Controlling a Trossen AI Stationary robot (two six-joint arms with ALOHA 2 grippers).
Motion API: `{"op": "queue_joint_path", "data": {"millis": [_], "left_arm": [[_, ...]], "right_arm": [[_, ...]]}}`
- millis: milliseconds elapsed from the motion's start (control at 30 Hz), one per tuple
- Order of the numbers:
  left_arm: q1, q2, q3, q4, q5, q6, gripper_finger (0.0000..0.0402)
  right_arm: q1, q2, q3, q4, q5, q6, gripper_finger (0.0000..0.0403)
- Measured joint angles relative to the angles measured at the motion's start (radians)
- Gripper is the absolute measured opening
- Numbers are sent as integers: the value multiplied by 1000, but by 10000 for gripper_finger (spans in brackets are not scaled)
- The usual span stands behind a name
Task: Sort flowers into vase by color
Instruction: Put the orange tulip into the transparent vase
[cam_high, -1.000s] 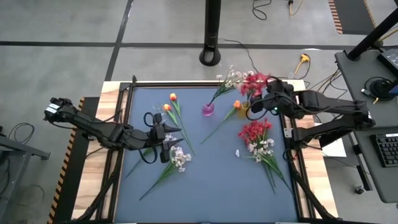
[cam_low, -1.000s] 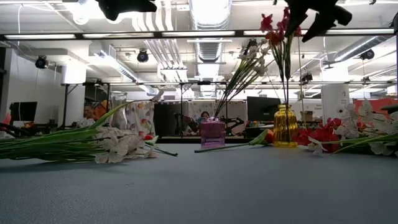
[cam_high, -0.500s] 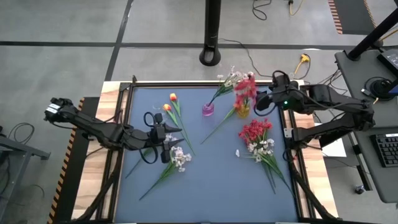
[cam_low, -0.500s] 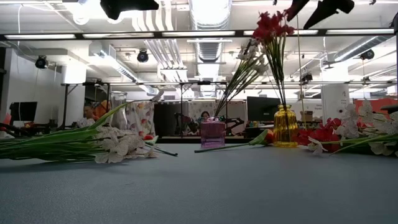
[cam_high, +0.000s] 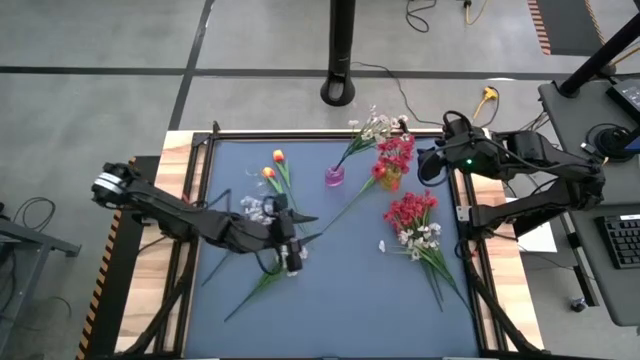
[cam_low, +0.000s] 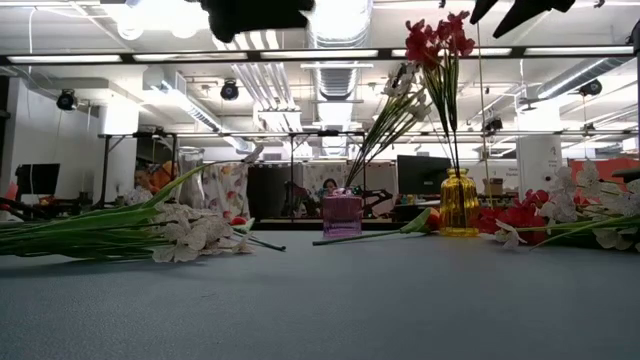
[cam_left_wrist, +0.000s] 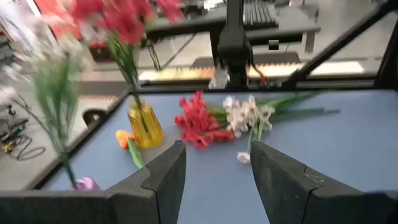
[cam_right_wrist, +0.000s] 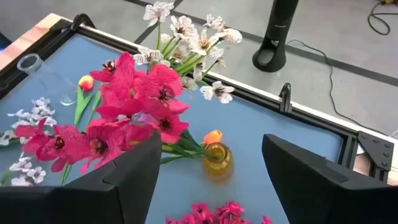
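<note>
A red spray (cam_high: 395, 155) stands with its stem in the yellow vase (cam_high: 390, 181). A white spray (cam_high: 372, 128) stands in the purple vase (cam_high: 334, 176). An orange tulip (cam_high: 379, 169) lies against the yellow vase's foot. Two more orange tulips (cam_high: 272, 166) lie far left. A white spray (cam_high: 262, 285) lies under my left arm. Red (cam_high: 410, 212) and white (cam_high: 420, 238) sprays lie in a pile at the right. My left gripper (cam_high: 306, 228) hovers open over the table's middle. My right gripper (cam_high: 424, 163) hangs open just right of the yellow vase.
A clear glass vase (cam_right_wrist: 34, 65) lies near the table's far left corner. A black raised frame (cam_high: 300, 133) borders the blue table top. A black post foot (cam_high: 340, 92) stands on the floor behind the far edge. Bare blue surface spreads at the near middle (cam_high: 350, 300).
My right gripper has let go of the red spray and drawn back toward the table's right edge. The spray has settled upright in the yellow vase, its blossoms leaning slightly left. My left gripper has moved toward the table's right, over the lying white spray.
</note>
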Motion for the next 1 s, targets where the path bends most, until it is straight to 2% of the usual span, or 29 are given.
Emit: {"op": "queue_joint_path", "data": {"millis": [333,500,667,767,900,1000], "left_arm": [[82,323,169,17,2,-53,164],[142,453,237,24,45,-44,167],[225,555,251,88,105,-33,173],[259,602,250,150,105,9,173],[303,647,253,219,171,45,174],[339,673,258,226,182,39,174]], "right_arm": [[0,1,0,0,0,-36,267],[0,3,-2,0,1,-51,263],[0,4,-6,0,1,-57,265],[0,4,-10,0,7,-60,267],[0,4,-21,1,9,-61,265],[0,4,-33,3,10,-62,263]]}}
